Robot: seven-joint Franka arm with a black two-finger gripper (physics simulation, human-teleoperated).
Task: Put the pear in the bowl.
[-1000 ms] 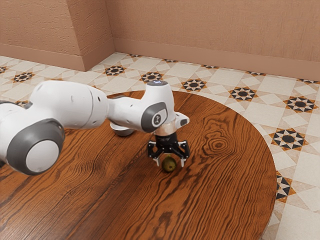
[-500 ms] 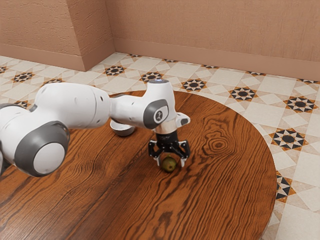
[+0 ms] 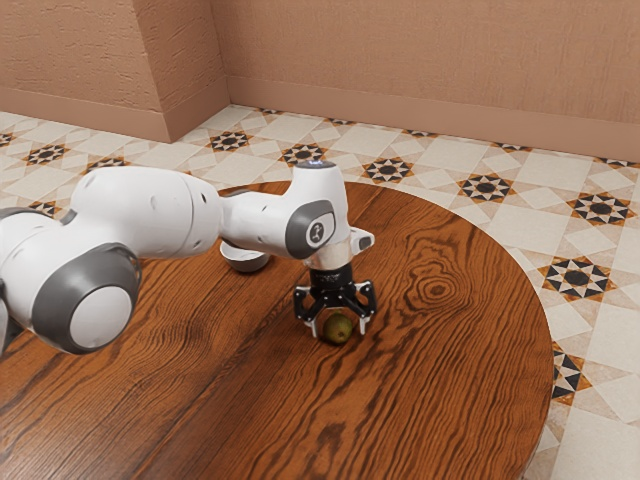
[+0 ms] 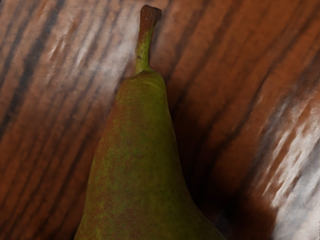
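Straddling 1 pear (image 3: 339,330): 1 spread end effector (image 3: 338,328); 1 bowl (image 3: 246,263).

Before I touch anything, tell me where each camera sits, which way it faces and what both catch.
Exterior view: beside the arm, above table height, looking obliquely down across the round wooden table; the white arm enters from the exterior view's left, ending in the black gripper, open around the pear, with the bowl partly behind the arm.
Wrist view: on the arm's hand, facing down at the pear, stem and upper body, close up.
Shared: the pear and the table's streaked wood.
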